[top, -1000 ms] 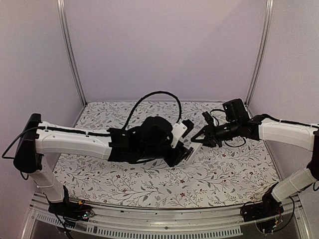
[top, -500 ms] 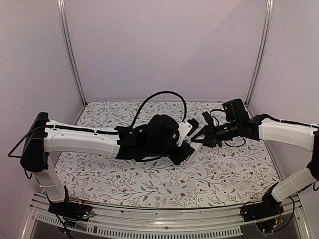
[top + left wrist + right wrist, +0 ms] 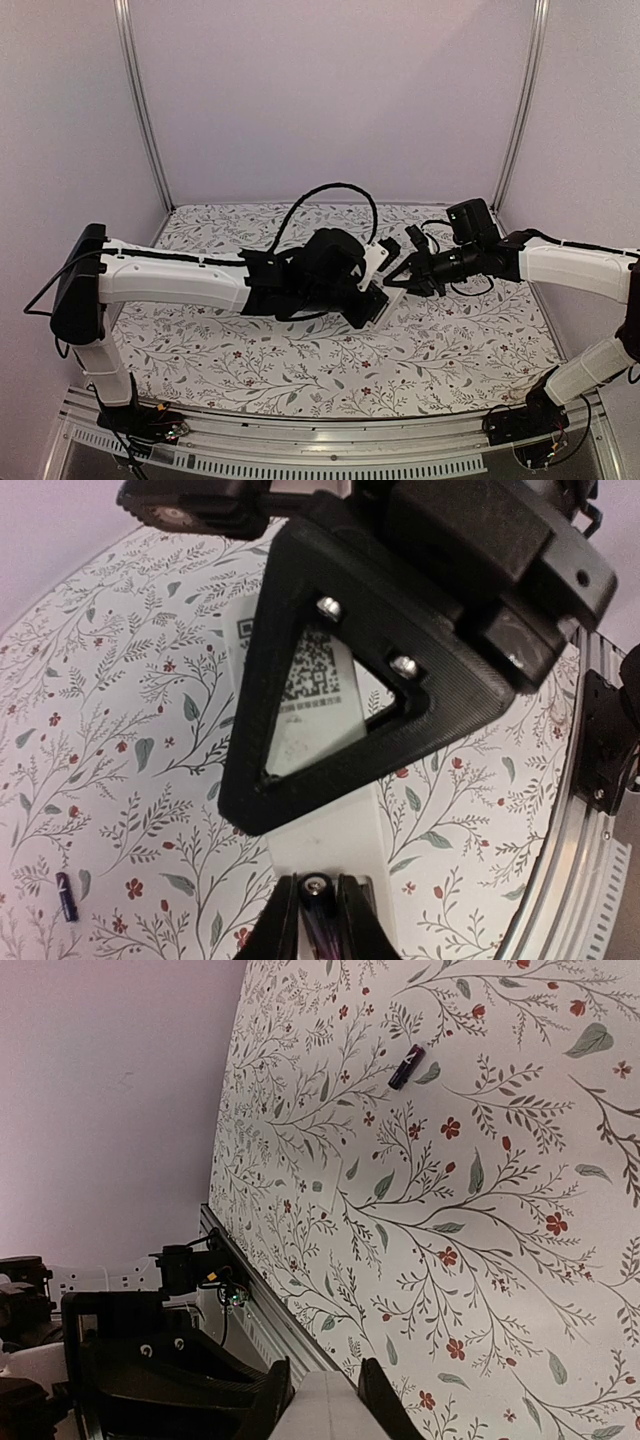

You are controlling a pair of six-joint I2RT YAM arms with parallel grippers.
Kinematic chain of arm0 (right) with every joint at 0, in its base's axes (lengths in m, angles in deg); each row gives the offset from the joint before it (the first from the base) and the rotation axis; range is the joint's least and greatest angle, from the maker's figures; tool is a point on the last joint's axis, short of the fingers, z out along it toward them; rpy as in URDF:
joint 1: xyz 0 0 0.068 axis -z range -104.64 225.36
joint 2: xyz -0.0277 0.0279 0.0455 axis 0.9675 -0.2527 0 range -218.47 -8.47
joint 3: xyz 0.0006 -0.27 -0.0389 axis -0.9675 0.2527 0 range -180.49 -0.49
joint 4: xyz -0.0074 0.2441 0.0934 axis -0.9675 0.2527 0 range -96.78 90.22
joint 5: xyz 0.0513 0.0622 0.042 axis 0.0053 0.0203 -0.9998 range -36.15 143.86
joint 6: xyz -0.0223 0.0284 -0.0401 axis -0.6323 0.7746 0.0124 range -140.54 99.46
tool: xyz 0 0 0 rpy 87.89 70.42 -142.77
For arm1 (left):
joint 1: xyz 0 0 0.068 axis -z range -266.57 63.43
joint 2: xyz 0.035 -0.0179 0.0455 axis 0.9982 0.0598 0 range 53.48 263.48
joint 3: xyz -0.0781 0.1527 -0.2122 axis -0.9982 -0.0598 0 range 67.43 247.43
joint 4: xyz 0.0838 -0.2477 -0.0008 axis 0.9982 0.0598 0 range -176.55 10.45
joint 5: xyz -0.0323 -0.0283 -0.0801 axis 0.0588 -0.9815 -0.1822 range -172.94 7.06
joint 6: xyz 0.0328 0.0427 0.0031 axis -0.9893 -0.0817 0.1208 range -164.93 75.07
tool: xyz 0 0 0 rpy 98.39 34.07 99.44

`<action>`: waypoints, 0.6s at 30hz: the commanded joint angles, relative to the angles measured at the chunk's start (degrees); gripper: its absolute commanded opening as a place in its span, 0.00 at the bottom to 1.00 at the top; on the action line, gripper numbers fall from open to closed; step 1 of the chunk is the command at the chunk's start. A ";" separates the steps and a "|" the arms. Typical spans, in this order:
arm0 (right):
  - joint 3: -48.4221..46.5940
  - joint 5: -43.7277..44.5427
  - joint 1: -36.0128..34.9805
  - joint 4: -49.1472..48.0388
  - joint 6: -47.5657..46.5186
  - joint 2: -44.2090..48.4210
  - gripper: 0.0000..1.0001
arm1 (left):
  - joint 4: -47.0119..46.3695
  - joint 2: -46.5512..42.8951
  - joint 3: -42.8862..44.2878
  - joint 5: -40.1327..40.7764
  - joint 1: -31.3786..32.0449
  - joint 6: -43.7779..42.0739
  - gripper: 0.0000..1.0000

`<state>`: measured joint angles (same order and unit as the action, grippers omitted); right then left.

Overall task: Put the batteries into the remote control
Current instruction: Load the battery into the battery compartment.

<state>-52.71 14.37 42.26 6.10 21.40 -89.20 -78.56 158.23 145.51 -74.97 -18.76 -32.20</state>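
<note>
The white remote control, with a QR label on it, is held above the floral table by my right gripper. That gripper is shut on it, and its black triangular fingers frame the remote in the left wrist view. The right wrist view shows the remote's end between the fingers of the right gripper. My left gripper is shut on a dark battery and holds its metal tip against the remote's near end. A second battery lies loose on the table, and it also shows in the right wrist view.
The floral table cloth ends at an aluminium rail along the front edge. Plain walls and metal posts enclose the table. A black cable loops above the left arm.
My left arm has stretched further right, bringing the held battery up to the remote's end. The right arm and the remote have stayed in place.
</note>
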 commanded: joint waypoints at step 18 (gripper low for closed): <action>-2.51 0.48 -0.44 0.77 -1.29 1.67 0.00 | 7.04 2.44 3.35 -1.02 -0.71 1.61 0.05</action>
<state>-53.02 14.87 42.17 7.02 20.52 -89.20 -75.78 158.91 147.48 -76.70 -18.76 -31.98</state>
